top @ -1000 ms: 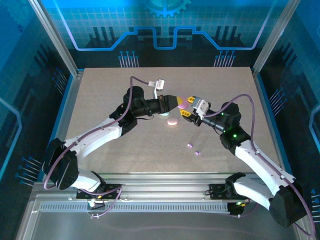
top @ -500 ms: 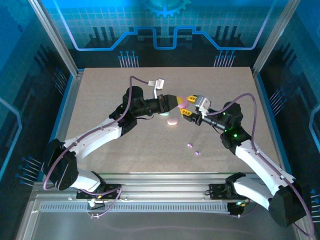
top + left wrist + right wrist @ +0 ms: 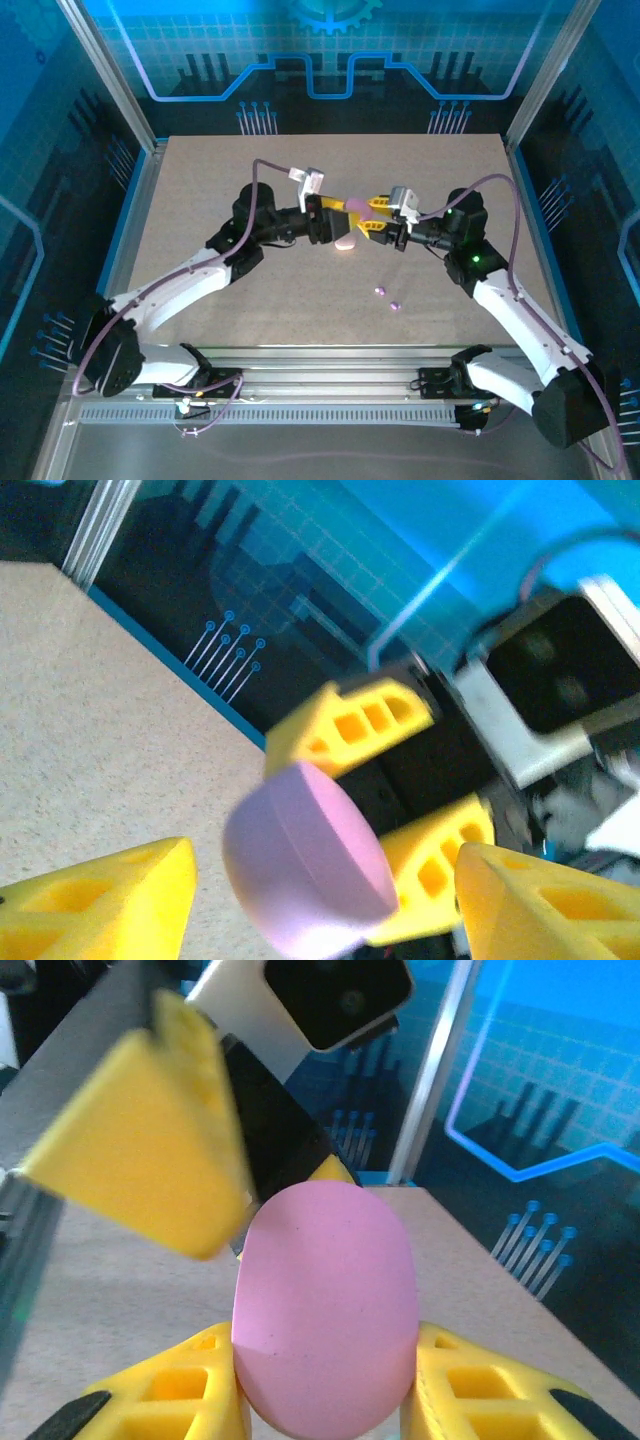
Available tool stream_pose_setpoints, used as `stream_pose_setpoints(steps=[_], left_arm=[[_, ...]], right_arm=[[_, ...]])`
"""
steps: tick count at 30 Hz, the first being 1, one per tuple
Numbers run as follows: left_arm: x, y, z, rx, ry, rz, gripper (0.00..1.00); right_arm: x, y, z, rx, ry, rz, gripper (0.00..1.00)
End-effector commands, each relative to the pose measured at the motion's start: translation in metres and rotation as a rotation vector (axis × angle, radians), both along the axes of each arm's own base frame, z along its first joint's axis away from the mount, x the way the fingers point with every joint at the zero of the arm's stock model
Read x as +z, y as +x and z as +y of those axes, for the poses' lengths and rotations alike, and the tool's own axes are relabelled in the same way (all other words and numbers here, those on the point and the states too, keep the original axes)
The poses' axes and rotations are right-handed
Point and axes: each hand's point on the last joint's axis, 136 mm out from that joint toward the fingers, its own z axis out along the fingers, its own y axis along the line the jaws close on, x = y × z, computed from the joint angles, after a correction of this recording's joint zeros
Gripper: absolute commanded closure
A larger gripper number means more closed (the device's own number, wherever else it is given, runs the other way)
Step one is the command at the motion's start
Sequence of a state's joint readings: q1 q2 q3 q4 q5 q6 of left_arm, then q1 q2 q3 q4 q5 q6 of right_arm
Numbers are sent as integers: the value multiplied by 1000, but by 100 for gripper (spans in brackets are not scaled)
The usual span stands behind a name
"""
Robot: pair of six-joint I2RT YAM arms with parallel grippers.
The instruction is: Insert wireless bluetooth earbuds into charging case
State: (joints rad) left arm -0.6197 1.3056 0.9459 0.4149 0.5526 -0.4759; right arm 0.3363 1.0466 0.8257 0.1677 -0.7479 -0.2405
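Right claw [image 3: 325, 1338] is clamping a pink oval charging case [image 3: 325, 1280] above the desk [image 3: 200, 180], seemingly to pass it across; left claw [image 3: 325, 855], facing it, is standing wide open, empty.

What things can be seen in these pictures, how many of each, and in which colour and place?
held case: one, pink, in the air above the table, between the right tool's fingers
lying case: one, pink, on the table under the two tools
earbuds: two, lilac, close together on the table, nearer the arm bases than the lying case; the second is here
table: one, speckled beige
left tool: one, yellow fingers, open, facing the held case
right tool: one, yellow fingers, shut on the held case
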Motion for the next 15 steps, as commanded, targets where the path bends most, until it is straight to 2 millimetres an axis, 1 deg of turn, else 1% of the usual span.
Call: stream_pose_setpoints(steps=[1, 3, 5, 9, 15], left_arm=[[1, -30, 7, -94, 127, -436, 27], [-2, -34, 12, -94, 153, -530, 28], [-5, -38, 12, -111, 180, -580, 29], [-5, -37, 12, -119, 205, -593, 34], [5, -35, 14, -85, 178, -622, 40]], right_arm=[[6, -30, 8, 203, -15, 96, 68], [7, -36, 10, 264, -29, 135, 69], [8, -40, 12, 304, -40, 162, 69], [11, -45, 16, 360, -48, 181, 70], [10, -44, 20, 375, -60, 183, 69]])
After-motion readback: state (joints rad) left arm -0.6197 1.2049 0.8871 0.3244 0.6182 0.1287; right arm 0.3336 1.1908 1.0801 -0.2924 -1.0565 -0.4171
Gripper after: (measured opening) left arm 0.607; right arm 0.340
